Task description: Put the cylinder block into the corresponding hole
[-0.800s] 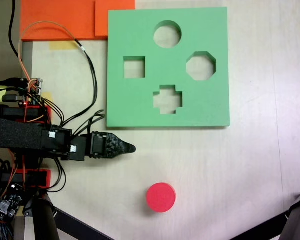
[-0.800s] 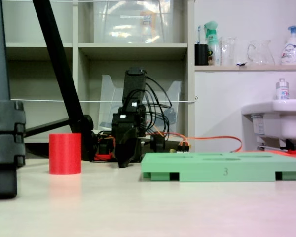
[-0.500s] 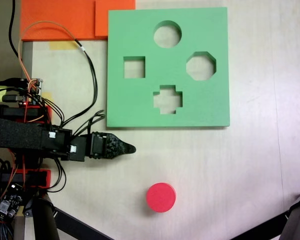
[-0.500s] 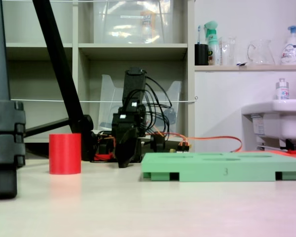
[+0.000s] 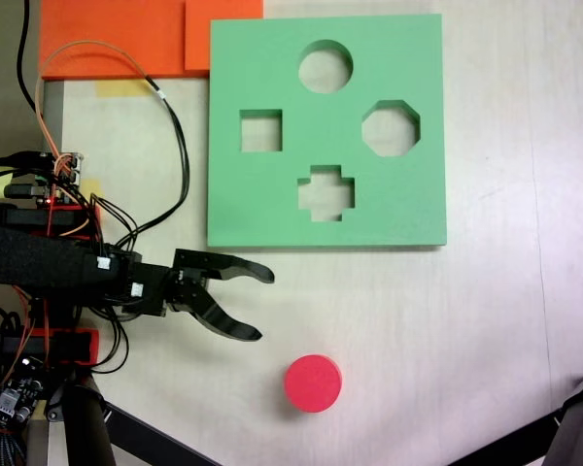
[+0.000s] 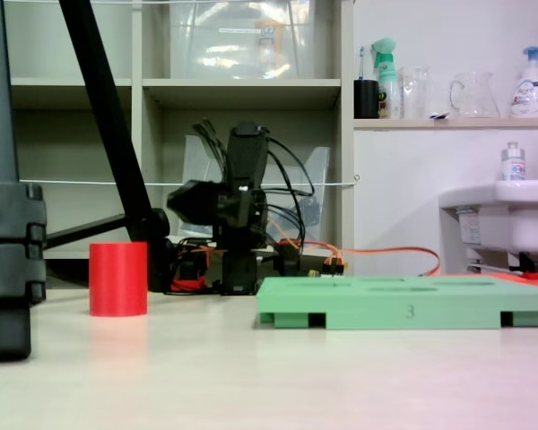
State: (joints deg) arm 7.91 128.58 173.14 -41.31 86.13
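Within the last second the gripper (image 5: 259, 305) had turned with its 2 jaws part open, holding nothing, and lifted toward the cylinder block (image 5: 313, 382), which stood untouched on the table, well short of the round hole (image 5: 325, 66).

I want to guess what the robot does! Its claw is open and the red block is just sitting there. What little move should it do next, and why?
Probably swing the open gripper over the cylinder block and lower around it. The jaws are spread, hold nothing, and sit up and to the left of the block in the top-down fixed view; the circular hole is empty.
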